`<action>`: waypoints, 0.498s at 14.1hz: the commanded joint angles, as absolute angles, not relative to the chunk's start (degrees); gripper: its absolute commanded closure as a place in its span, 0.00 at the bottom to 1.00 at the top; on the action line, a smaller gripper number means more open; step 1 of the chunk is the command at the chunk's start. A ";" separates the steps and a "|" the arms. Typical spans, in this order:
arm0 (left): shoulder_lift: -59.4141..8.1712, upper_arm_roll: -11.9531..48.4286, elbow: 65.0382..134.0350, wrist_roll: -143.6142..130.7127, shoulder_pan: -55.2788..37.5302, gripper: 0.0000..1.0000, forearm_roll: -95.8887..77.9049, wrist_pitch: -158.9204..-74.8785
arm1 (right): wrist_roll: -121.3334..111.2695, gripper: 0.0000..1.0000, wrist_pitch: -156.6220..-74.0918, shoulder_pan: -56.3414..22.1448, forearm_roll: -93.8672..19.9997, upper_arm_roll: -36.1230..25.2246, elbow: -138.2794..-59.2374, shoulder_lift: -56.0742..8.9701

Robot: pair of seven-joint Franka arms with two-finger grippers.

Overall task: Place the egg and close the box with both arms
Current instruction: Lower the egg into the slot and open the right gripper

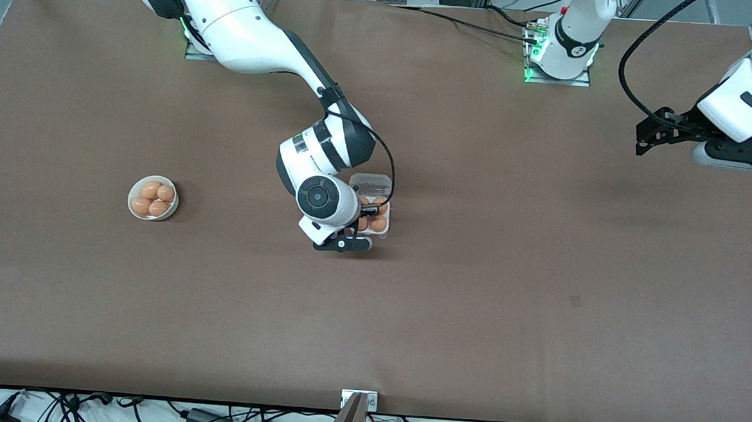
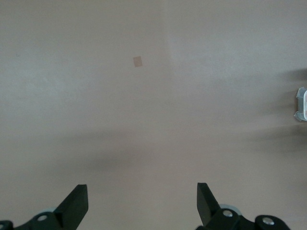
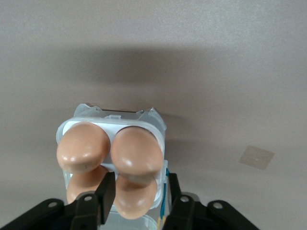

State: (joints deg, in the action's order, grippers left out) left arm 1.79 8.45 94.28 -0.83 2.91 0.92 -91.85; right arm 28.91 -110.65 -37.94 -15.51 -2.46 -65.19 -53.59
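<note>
Where right jaws gape — egg [image 3: 136, 196] between.

Brown matte counter [image 1: 473, 319], evenly lit, soft shadows. Small tan patch [image 1: 575, 301] on surface. Grey floor at corners. Cables [image 1: 211, 414] along white strip at camera-side edge.

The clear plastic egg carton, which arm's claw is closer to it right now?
Right. The right claw is directly over the small clear-plastic egg carton, fingers open around an orange-brown egg. The left claw waits over bare table toward the left arm's end.
</note>
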 commanded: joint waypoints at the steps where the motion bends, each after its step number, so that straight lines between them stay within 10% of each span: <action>1: 1.14 8.70 92.64 0.44 3.52 0.00 0.09 -90.62 | 32.86 0.00 -111.09 -39.64 -16.17 -3.60 -64.43 -53.26; 7: 1.14 8.79 92.64 -0.27 3.17 0.00 0.61 -89.40 | 31.56 0.00 -104.60 -38.58 -14.51 -10.97 -64.16 -44.23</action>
